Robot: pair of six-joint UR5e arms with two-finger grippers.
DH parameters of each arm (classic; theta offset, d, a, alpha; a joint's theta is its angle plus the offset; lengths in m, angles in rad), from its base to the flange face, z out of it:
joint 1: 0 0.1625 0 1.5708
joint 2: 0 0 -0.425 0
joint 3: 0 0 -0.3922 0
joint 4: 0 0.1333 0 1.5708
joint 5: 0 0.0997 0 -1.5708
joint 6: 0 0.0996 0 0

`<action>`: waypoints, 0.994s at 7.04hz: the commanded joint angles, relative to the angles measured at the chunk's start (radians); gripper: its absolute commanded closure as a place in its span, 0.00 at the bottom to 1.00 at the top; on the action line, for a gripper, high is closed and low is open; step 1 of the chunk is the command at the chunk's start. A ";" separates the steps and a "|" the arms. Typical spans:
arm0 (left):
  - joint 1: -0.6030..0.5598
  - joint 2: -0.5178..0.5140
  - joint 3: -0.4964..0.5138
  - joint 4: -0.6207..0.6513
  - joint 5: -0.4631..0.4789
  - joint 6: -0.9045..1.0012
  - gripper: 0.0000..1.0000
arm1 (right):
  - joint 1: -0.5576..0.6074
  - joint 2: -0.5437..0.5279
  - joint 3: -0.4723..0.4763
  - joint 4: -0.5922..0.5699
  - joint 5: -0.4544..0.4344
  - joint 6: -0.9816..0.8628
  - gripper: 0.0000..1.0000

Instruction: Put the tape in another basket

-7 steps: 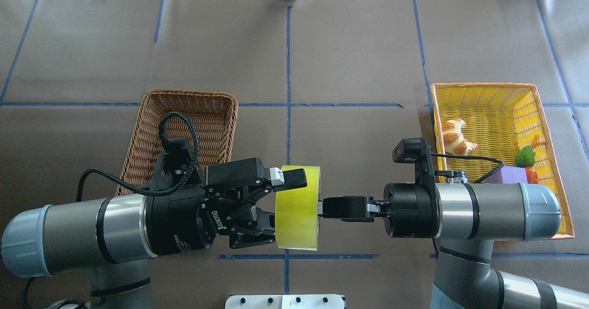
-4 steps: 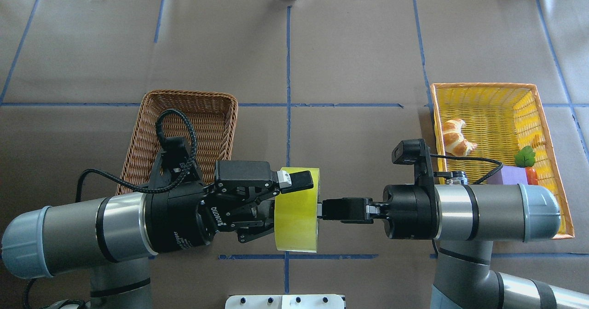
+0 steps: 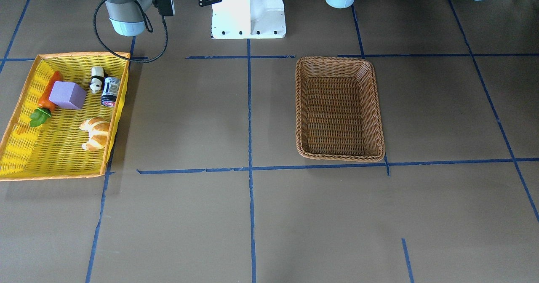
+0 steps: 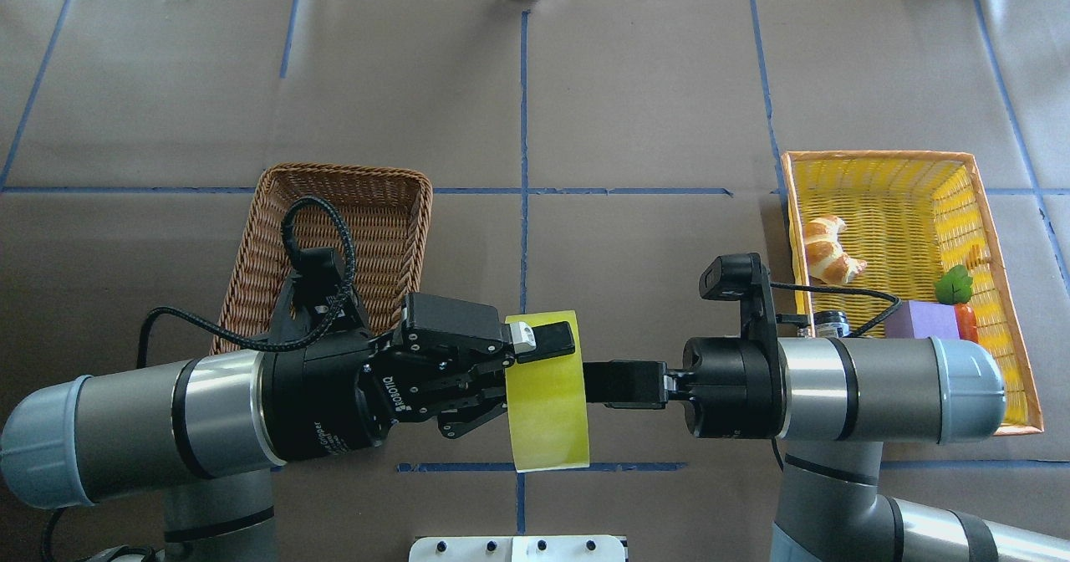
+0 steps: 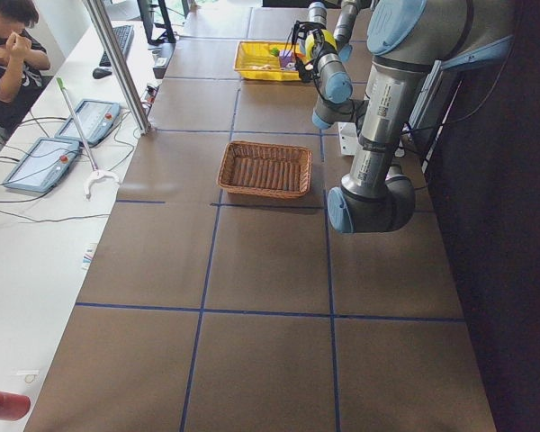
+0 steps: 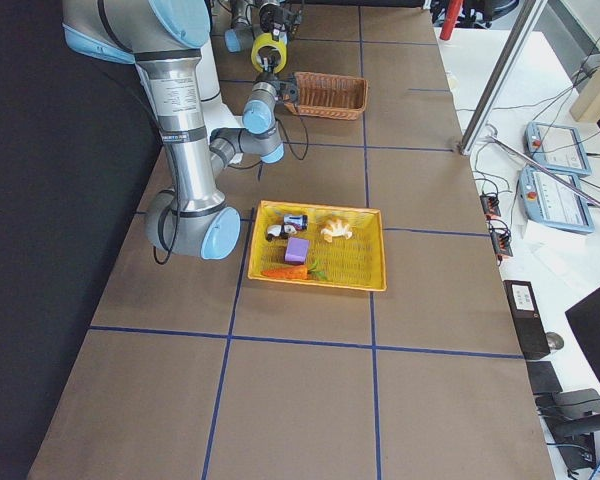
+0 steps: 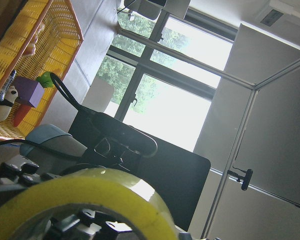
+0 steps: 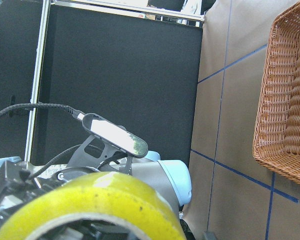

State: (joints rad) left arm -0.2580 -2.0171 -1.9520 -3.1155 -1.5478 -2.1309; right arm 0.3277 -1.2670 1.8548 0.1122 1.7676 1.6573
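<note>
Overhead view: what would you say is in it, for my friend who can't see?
A yellow tape roll hangs mid-table, held by its rim in the left gripper, with the right gripper letting go. A brown basket waits behind.

Overhead looks forward and down the table (image 4: 635, 110); the front view faces back, opposite. Both share basket (image 4: 347, 169) and tray (image 4: 878, 156). Wrist cameras sit close on the tape (image 7: 115, 187).

The basket's (image 4: 376, 219) far half is left open from above; its near end is overlapped by the cable (image 4: 311, 201) and camera mount (image 4: 318, 294) of the left arm (image 4: 134, 428), seemingly held higher.
</note>
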 commanded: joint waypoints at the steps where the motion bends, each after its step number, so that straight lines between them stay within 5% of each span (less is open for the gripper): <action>1: -0.001 0.001 -0.005 0.000 0.000 -0.001 0.99 | -0.002 0.005 0.000 0.000 -0.008 -0.001 0.00; 7: -0.010 0.014 -0.045 0.000 -0.001 0.005 0.99 | 0.010 -0.052 0.023 0.015 0.001 -0.001 0.00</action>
State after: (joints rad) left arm -0.2649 -2.0065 -1.9930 -3.1155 -1.5493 -2.1295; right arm 0.3357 -1.3006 1.8668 0.1213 1.7667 1.6567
